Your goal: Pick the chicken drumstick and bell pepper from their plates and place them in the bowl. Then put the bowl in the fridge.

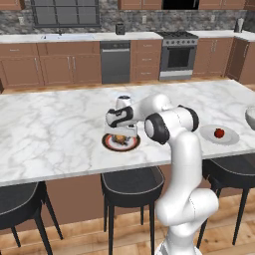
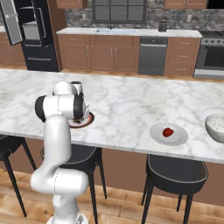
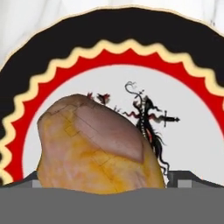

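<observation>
Left base view: arm bent low over the near edge of the island counter (image 1: 60,124). Gripper (image 1: 121,133) hung just above the patterned plate (image 1: 130,146), drumstick (image 1: 120,139) showing under it. Grey plate (image 1: 230,137) sat well to the right with the pepper (image 1: 219,133) on it. Bowl (image 1: 251,117) at the far right edge, cut by the frame.

Right base view: patterned plate (image 2: 87,121) mostly hidden behind the arm's joints. Pepper (image 2: 168,132) on the grey plate (image 2: 180,139), bowl (image 2: 215,127) further right. Fridge (image 2: 33,35) at far left, door standing open.

Hand view: drumstick (image 3: 98,148) filled the lower middle, lying on the patterned plate (image 3: 131,39). One fingertip (image 3: 186,178) just cleared the meat on the right, the other on the left; jaws stood wide apart, holding nothing.

Risks, as judged: the lump looked rounded and slick, so a shallow close could squeeze it out sideways. Fingers coming down too far could strike the plate and shove it along the counter, near the edge.
</observation>
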### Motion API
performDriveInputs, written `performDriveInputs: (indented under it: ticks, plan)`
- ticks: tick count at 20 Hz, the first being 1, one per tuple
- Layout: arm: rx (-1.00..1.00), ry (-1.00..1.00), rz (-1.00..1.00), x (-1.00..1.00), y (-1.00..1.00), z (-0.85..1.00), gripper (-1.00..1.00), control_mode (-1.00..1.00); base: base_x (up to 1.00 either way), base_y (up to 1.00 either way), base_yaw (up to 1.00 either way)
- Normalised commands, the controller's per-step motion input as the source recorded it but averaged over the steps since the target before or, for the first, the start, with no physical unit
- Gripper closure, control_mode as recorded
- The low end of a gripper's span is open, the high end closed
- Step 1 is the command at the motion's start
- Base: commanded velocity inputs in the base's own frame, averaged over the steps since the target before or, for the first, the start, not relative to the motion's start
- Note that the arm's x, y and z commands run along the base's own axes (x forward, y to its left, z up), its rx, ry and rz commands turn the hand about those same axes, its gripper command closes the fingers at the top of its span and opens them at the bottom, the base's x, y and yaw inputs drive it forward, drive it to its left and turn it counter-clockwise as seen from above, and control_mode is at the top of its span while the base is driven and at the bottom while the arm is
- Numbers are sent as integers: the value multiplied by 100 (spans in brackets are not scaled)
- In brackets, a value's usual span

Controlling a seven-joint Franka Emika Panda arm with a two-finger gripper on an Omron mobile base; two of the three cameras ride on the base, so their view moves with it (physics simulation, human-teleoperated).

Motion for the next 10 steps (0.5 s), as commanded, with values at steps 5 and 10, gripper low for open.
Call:
performDriveInputs:
  ticks: [5, 10]
  plan:
    - [0, -1, 4, 0, 10, -25, 100, -100, 0, 0, 0]
    - [0, 0, 4, -12, 0, -2, 100, -100, 0, 0, 0]
